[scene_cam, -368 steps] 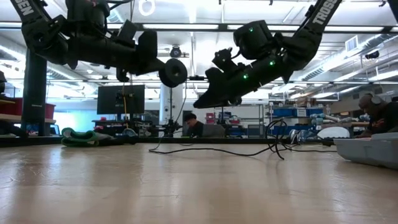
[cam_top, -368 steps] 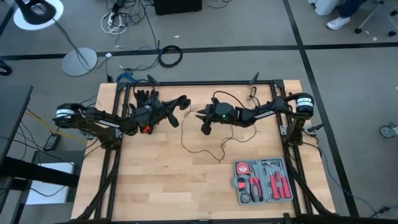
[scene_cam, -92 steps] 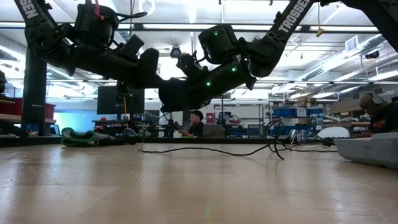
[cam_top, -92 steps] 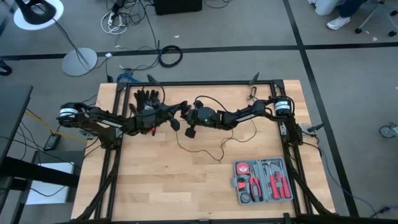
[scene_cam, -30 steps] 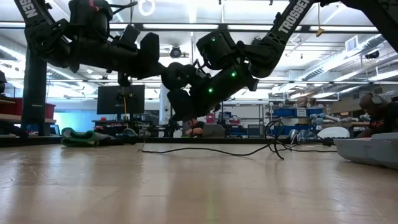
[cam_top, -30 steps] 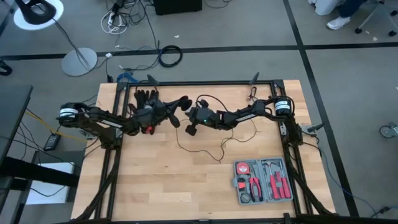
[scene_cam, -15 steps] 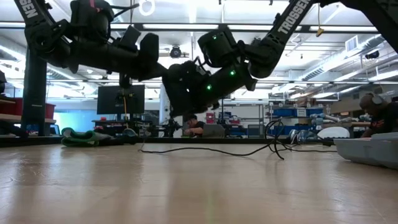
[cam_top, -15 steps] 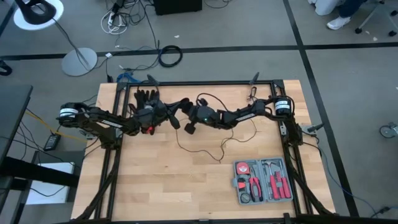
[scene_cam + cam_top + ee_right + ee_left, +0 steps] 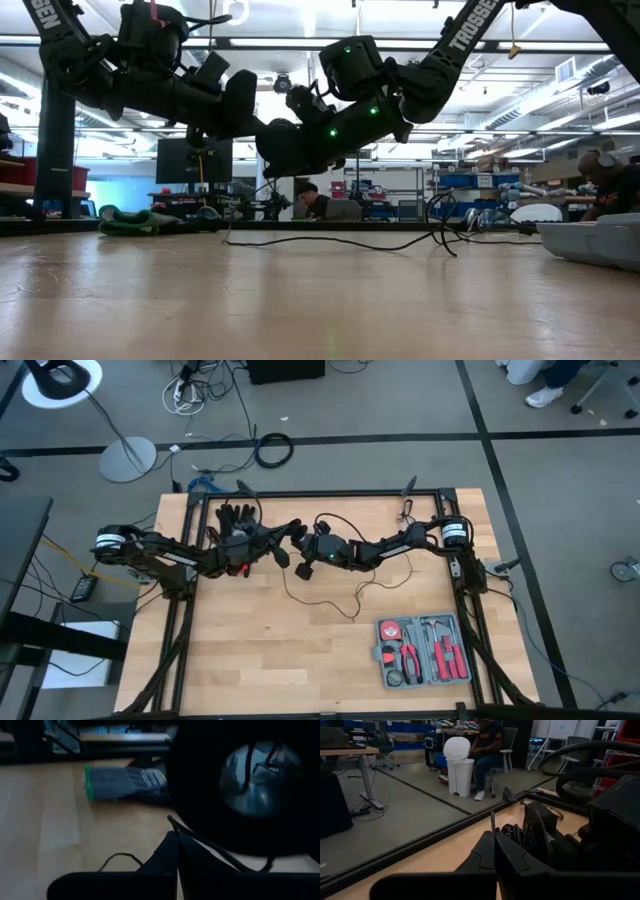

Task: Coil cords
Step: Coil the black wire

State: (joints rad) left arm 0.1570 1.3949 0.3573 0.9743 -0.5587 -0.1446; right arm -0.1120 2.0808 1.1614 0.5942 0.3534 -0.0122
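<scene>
You have a pale wood-plank tabletop (image 9: 250, 650) with both arms raised and meeting nose to nose over its far middle, and a grey tool case (image 9: 423, 650) of red-handled tools sitting well clear at the near right. The left gripper (image 9: 288, 540) and right gripper (image 9: 306, 558) are nearly touching; each wrist view shows its two fingers pressed flat together, so both are clenched, and a thin strand seems to run out from the right one's tips, though you can't be sure it is pinched. The cord (image 9: 330, 603) is a very thin, limp black wire: it rises to the grippers, then trails in loose bends across the tabletop toward the right arm. Its disc can't be picked out among the dark fingers. A dark glove (image 9: 125, 782) with a green cuff lies flat by the far edge. For a tidy coil, keep one gripper as the anchor, lay even loops with the other, and move slowly so the slack doesn't snag on the fingers.
</scene>
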